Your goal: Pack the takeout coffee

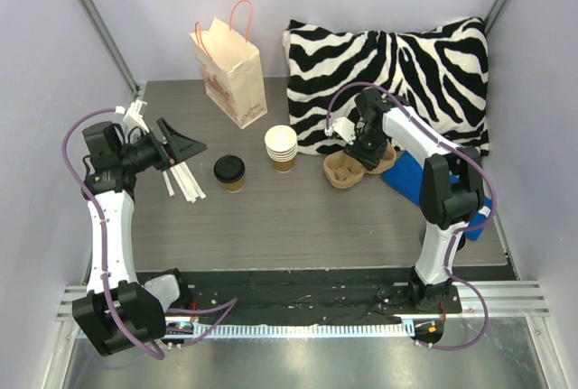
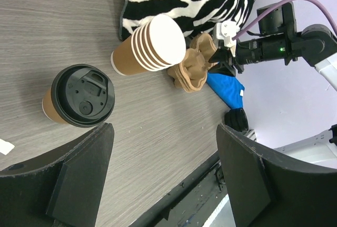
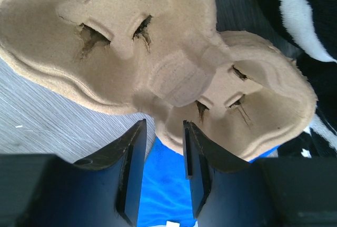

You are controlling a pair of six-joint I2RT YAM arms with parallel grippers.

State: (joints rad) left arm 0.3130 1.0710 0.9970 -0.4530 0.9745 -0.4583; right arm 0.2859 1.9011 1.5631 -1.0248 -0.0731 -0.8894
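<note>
Takeout coffee (image 1: 229, 172) noted upright, lid on, on the table (image 1: 298, 226) left of centre, well apart from every edge. Left gripper (image 1: 185, 148) is seen wide open just beside it on the left-edge side, not touching. A stack of lidless cups (image 1: 282, 147) is noted near the coffee, toward the far edge. Right gripper (image 3: 162, 148) is positioned at the pulp cup carrier (image 3: 174, 69), right of centre. Its jaws are narrowly apart with the carrier rim at their tips, and no clamping is seen. Blue cloth (image 3: 160, 190) is seen beneath the rim.

Overhead camera looks down on the grey wood-grain surface (image 1: 298, 217); both wrist cameras, the right closest, share the brown moulded-pulp carrier (image 3: 174, 74).
</note>
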